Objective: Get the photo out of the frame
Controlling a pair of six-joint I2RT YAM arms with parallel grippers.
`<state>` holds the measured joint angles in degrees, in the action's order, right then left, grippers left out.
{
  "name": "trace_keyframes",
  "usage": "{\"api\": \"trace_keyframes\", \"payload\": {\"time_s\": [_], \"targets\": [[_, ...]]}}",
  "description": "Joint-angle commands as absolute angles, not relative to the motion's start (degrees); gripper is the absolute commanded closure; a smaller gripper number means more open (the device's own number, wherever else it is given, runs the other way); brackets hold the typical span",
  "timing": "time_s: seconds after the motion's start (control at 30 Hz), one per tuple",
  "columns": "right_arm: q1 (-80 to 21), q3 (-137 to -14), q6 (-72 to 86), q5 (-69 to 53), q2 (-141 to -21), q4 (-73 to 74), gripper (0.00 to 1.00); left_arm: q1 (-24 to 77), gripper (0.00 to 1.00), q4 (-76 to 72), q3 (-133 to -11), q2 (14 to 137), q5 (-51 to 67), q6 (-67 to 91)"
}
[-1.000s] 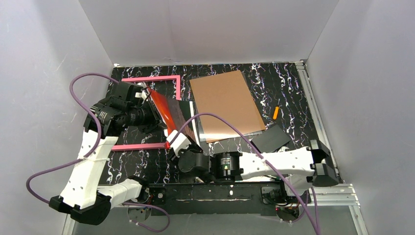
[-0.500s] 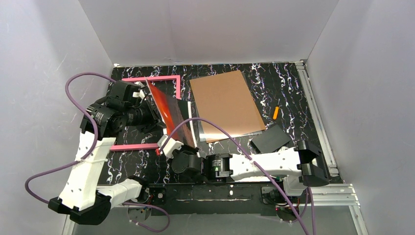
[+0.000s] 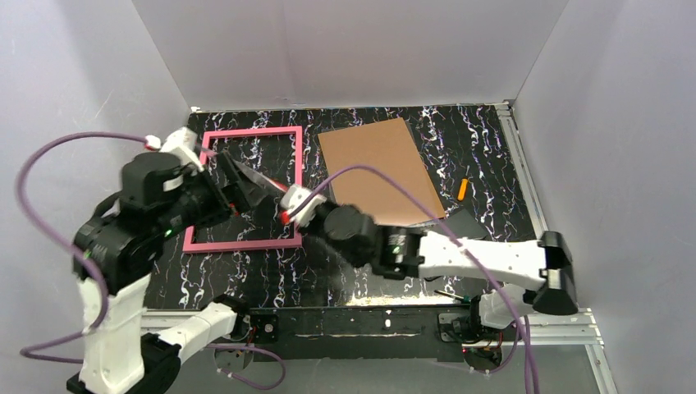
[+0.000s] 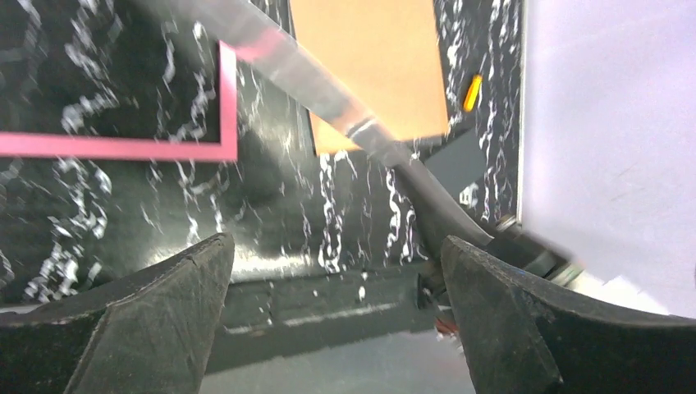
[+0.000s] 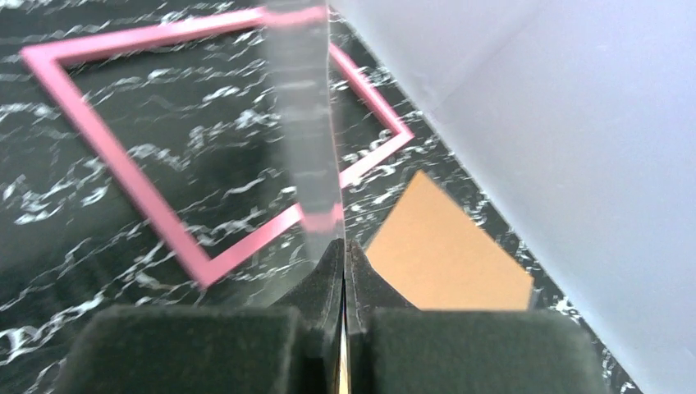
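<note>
Right claw (image 5: 343, 246) has just pinched the photo (image 3: 254, 179) by its edge while the left claw (image 4: 335, 246) let go, wide open, leaving it lifted clear of the frame (image 3: 246, 244) at the table's (image 3: 476, 139) ten o'clock.

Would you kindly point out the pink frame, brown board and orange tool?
pink frame (image 3: 246, 244), top view, its near rail.
brown board (image 3: 379, 168), top view, its middle.
orange tool (image 3: 462, 190), top view, its handle.
</note>
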<state>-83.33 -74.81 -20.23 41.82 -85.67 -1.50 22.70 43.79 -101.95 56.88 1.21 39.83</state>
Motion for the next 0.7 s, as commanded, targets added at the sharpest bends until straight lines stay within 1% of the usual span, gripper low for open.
{"api": "trace_keyframes", "payload": {"time_s": [0.0,0.2,0.33,0.5,0.67], "targets": [[-75.7,-76.9,-23.0,34.1,-77.8,-3.7,0.99,22.5,0.02,47.3,-108.5,54.2,-9.0,32.4],[-60.8,-79.8,-18.7,23.8,-72.3,3.3,0.99,22.5,0.02,44.4,-104.7,48.7,-14.6,29.8],[-52.2,-84.1,-20.2,21.4,-71.4,5.7,0.99,22.5,0.02,43.6,-101.9,47.6,-15.1,29.6],[-42.7,-91.6,-24.3,21.5,-73.6,7.6,0.99,22.5,0.02,43.9,-100.5,48.5,-13.5,29.9],[-39.8,-97.5,-32.5,25.1,-76.1,8.5,0.99,22.5,0.02,43.3,-98.8,48.8,-12.1,30.1]]}}
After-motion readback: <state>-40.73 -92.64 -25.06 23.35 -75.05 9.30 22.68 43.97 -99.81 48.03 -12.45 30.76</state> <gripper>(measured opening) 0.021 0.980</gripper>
